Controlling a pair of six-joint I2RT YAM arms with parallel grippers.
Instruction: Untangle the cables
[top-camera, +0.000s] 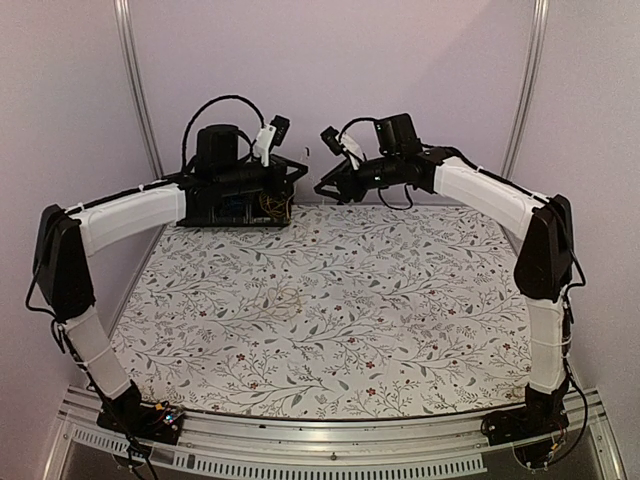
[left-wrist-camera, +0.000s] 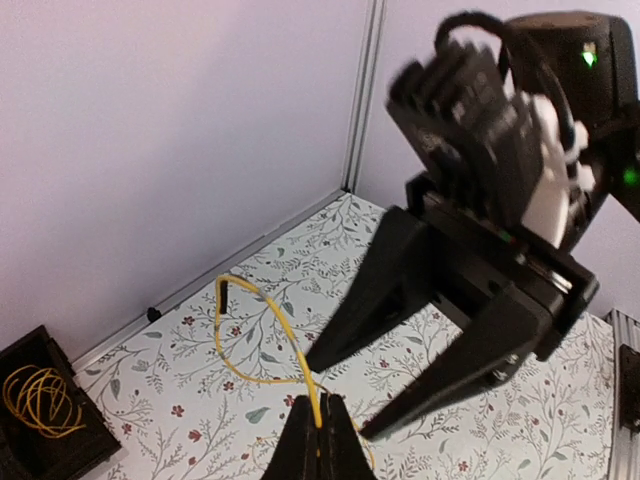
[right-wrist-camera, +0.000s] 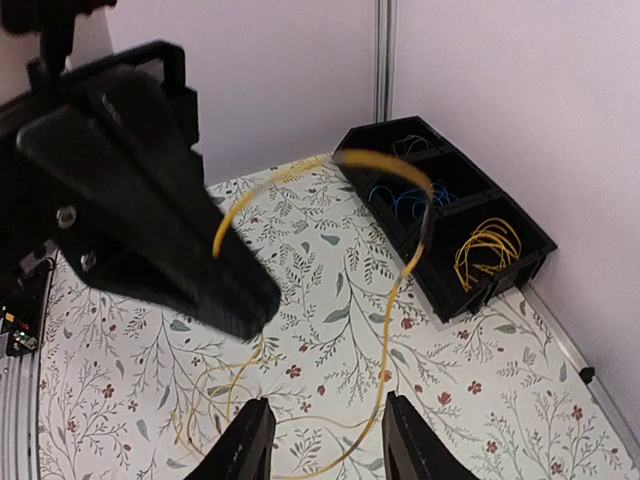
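Observation:
My left gripper (left-wrist-camera: 320, 435) is shut on a yellow cable (left-wrist-camera: 236, 335), which loops out over the table ahead of it. My right gripper (right-wrist-camera: 328, 440) is open. The same yellow cable (right-wrist-camera: 398, 300) arches from the left gripper (right-wrist-camera: 250, 300) and hangs down between my right fingers without touching them. Its black end (right-wrist-camera: 426, 212) hangs in the air. More of the cable lies coiled on the table (right-wrist-camera: 215, 395). In the top view both grippers, left (top-camera: 298, 170) and right (top-camera: 322, 188), hover close together at the back of the table. The right gripper (left-wrist-camera: 340, 398) also shows in the left wrist view, just past my left fingertips.
A black compartment tray (right-wrist-camera: 520, 225) stands at the back by the wall. It holds a yellow coil (right-wrist-camera: 487, 248), blue wires (right-wrist-camera: 408, 200) and dark wires (right-wrist-camera: 408, 146). It shows in the top view (top-camera: 205, 215) and the left wrist view (left-wrist-camera: 75, 425). Walls close the back and sides.

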